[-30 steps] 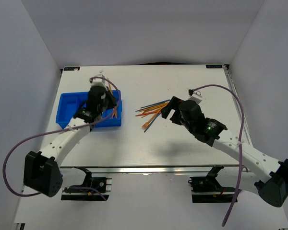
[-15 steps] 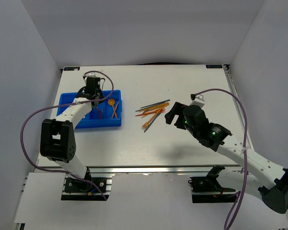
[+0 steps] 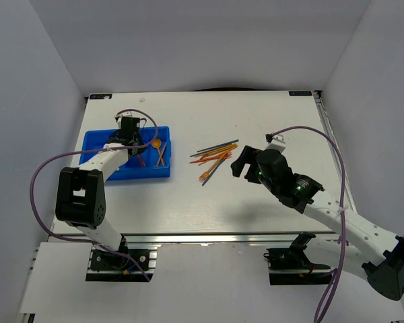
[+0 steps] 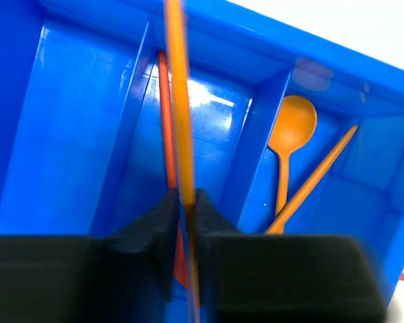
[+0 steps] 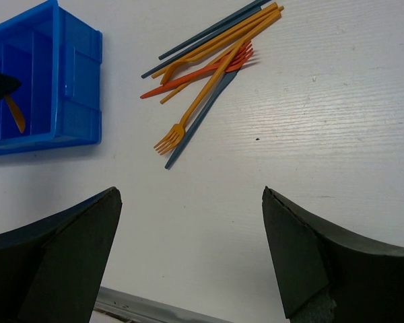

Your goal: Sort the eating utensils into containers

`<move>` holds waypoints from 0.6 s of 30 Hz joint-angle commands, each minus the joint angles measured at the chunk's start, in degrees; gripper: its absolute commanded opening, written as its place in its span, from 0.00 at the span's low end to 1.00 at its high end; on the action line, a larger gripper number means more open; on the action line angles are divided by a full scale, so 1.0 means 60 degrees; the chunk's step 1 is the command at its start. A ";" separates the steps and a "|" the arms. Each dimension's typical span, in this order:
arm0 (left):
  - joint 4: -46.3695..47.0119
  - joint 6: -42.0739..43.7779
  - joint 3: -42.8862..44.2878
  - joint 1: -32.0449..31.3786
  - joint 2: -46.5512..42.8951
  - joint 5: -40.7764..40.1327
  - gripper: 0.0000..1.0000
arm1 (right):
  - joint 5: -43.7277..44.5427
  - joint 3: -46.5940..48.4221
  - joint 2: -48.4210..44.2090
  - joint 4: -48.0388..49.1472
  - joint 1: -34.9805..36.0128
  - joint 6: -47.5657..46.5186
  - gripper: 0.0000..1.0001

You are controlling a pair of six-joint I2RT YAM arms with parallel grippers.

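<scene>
Right gripper (image 5: 190, 202): nearest the arm bases and well apart from the tray (image 3: 94, 145), on the side where the loose pile lies. The jaws are spread wide and hold nothing. It faces the pile, so it is probably set for the next pick.

Loose pile (image 5: 209, 60): on the table (image 5: 323, 134) between the tray and the right gripper, not yet sorted. The thin pieces overlap in a narrow fan.

Pile, appearance: an orange fork (image 5: 188, 111) lies with its tines toward the near edge. A red fork (image 5: 202, 73) crosses under it, and dark blue sticks (image 5: 209, 32) lie along the far side.

Tray: bright blue and shallow, with ridges dividing it into long narrow compartments. The compartment on the side away from the pile is bare.

Tray contents: a red stick (image 4: 163, 114) lies lengthwise in a middle compartment. An orange spoon (image 4: 291, 128) with a small round bowl shares the next compartment, toward the pile, with a slanted orange rod (image 4: 320, 171).

Left gripper (image 4: 184, 202): over the tray's middle compartment, with its jaws drawn close on either side of an orange stick (image 4: 176, 81). Whether the pads grip the stick or have slackened cannot be told.

Orange stick: slim, straight and glossy. It runs along the compartment above the red stick, apparently lined up so that it drops in beside its like.
</scene>
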 commanded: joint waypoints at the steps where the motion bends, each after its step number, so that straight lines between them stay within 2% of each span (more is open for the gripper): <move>1: 0.0259 -0.0111 -0.0041 0.0049 -0.0571 0.0005 0.29 | -0.0036 0.0002 -0.0103 0.0303 -0.0028 -0.0143 0.89; 2: 0.0259 -0.0111 -0.0041 0.0035 -0.0687 0.0006 0.41 | -0.0036 0.0002 -0.0103 0.0303 -0.0028 -0.0158 0.89; 5: 0.0157 -0.0111 -0.0012 0.0034 -0.0995 0.0006 0.59 | -0.0007 0.0017 -0.0030 0.0289 -0.0028 -0.0202 0.89; 14: -0.0853 0.0137 0.0442 0.0034 -0.2693 0.0209 0.77 | -0.0035 0.0280 0.0787 0.0347 -0.0057 -0.0392 0.89; 15: -0.0985 0.0210 0.0486 0.0049 -0.3232 0.0240 0.80 | -0.0021 0.0527 0.1023 0.0275 -0.0057 -0.0421 0.89; 16: -0.1276 0.0400 0.0472 0.0035 -0.3541 0.0254 0.96 | 0.0022 0.0689 0.1257 -0.0002 -0.0057 -0.0407 0.89; 18: -0.1701 0.0518 0.0297 0.0035 -0.4476 0.0138 0.98 | 0.0358 0.1331 0.2179 -0.0412 -0.0057 -0.0320 0.89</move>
